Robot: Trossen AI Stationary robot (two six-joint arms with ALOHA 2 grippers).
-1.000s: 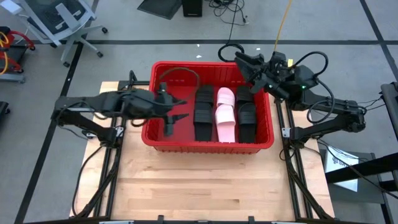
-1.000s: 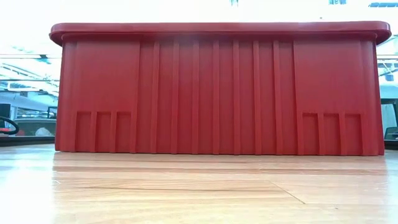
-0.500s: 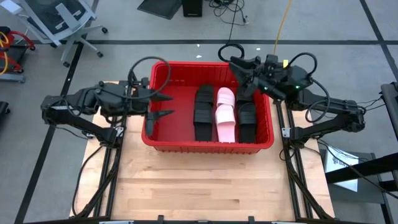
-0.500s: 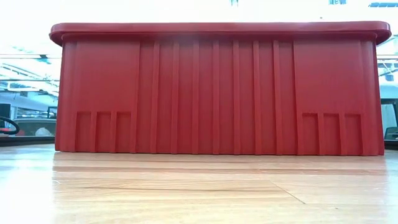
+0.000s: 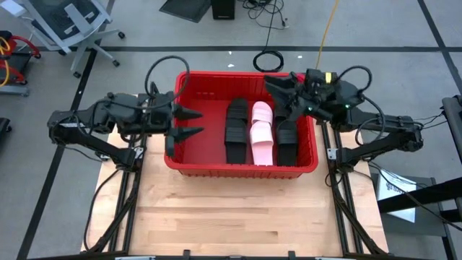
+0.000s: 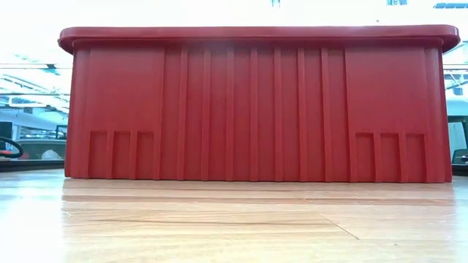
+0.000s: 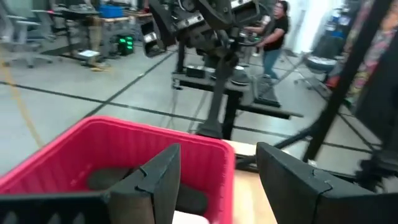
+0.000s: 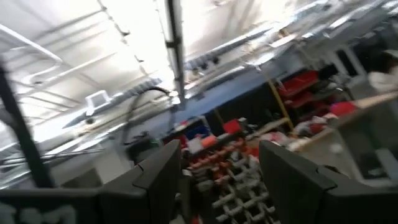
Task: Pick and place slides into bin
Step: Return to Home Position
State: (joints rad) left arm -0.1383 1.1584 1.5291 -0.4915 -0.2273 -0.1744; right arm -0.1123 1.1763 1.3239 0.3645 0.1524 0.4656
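While both arms reach in over the red bin [image 5: 242, 170] from either side, you can see in the high view that every slide in sight lies inside it. A line of black slides [image 5: 237, 131] sits beside the pink slides [image 5: 262, 137], and a second black line [image 5: 287, 148] lies just beside the pink on the other side, all in the bin's middle and right part. Your left pincer [image 5: 195, 122] hangs over the bin's left wall, its tips pointing inward toward the slides, spread wide with nothing between them. From the left wrist view you look past its two dark fingers [image 7: 155, 180] at the red wall and a dark slide within, and a person [image 7: 273, 31] stands in the room beyond. Your right pincer [image 5: 278, 95] hangs above the bin's far right corner, over the far end of the second black line, and it too is spread and carries nothing. In the low view the bin's ribbed wall stands on the wooden surface [image 6: 234, 226] and hides both arms and all the slides.
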